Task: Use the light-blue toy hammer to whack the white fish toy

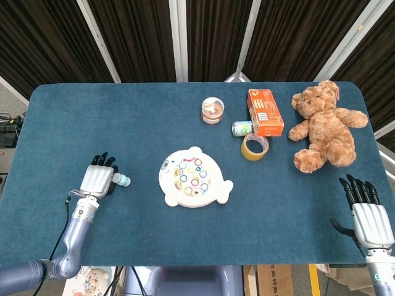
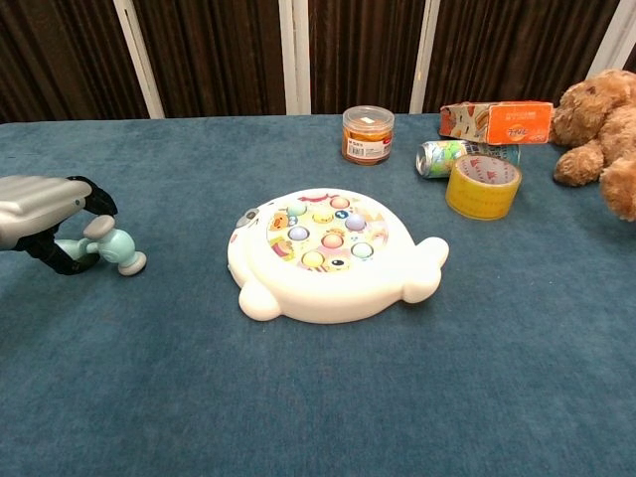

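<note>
The white fish toy, with coloured buttons on top, lies mid-table. The light-blue toy hammer lies to its left with its head toward the fish. My left hand covers the hammer's handle, black fingers curled down around it, and the head pokes out to the right. The hammer sits low at the cloth, a hand's breadth from the fish. Fingers straight and apart, my right hand holds nothing above the table's near right corner, and only the head view shows it.
At the back stand a clear jar, an orange box, a lying can and a yellow tape roll. A brown teddy bear sits at the right.
</note>
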`<act>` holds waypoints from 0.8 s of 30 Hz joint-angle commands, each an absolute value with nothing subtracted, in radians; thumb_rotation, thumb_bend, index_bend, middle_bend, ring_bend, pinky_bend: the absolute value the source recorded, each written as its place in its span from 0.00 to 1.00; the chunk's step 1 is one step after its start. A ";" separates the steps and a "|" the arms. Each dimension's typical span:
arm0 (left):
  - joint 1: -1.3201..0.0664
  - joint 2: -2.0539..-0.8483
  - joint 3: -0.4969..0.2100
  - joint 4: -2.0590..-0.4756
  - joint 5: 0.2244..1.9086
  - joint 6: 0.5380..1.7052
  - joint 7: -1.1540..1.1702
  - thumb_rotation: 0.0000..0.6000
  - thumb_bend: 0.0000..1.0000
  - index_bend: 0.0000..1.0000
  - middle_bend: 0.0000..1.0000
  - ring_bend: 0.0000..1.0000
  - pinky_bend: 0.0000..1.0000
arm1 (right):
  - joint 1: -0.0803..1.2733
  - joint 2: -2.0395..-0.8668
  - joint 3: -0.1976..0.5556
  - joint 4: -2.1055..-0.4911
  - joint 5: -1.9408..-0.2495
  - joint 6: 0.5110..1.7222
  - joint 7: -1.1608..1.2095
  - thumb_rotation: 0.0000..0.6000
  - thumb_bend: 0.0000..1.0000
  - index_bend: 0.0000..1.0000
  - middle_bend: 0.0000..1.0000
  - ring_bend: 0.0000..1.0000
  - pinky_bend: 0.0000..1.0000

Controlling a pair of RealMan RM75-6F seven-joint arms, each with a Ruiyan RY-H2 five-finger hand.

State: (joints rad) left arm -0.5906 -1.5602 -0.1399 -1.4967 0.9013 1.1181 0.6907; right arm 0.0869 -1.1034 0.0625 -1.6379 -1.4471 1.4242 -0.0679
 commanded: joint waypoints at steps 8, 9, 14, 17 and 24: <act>-0.588 -1.559 -0.137 -1.497 0.929 1.131 0.656 1.00 0.60 0.61 0.38 0.28 0.43 | 0.086 -1.102 0.062 -1.641 -1.446 1.424 -0.066 1.00 0.23 0.00 0.00 0.00 0.00; -0.587 -1.556 -0.137 -1.498 0.937 1.133 0.646 1.00 0.60 0.61 0.40 0.30 0.45 | 0.086 -1.102 0.062 -1.641 -1.446 1.424 -0.066 1.00 0.23 0.00 0.00 0.00 0.00; -0.586 -1.544 -0.134 -1.506 0.972 1.147 0.633 1.00 0.61 0.63 0.45 0.34 0.49 | 0.086 -1.101 0.062 -1.641 -1.445 1.424 -0.067 1.00 0.23 0.00 0.00 0.00 0.00; -0.588 -1.537 -0.136 -1.510 0.987 1.155 0.631 1.00 0.62 0.63 0.46 0.36 0.51 | 0.086 -1.100 0.062 -1.644 -1.444 1.422 -0.065 1.00 0.23 0.00 0.00 0.00 0.00; -0.608 -1.521 -0.147 -1.535 1.006 1.156 0.650 1.00 0.62 0.65 0.48 0.37 0.52 | 0.086 -1.100 0.063 -1.644 -1.442 1.420 -0.064 1.00 0.23 0.00 0.00 0.00 0.00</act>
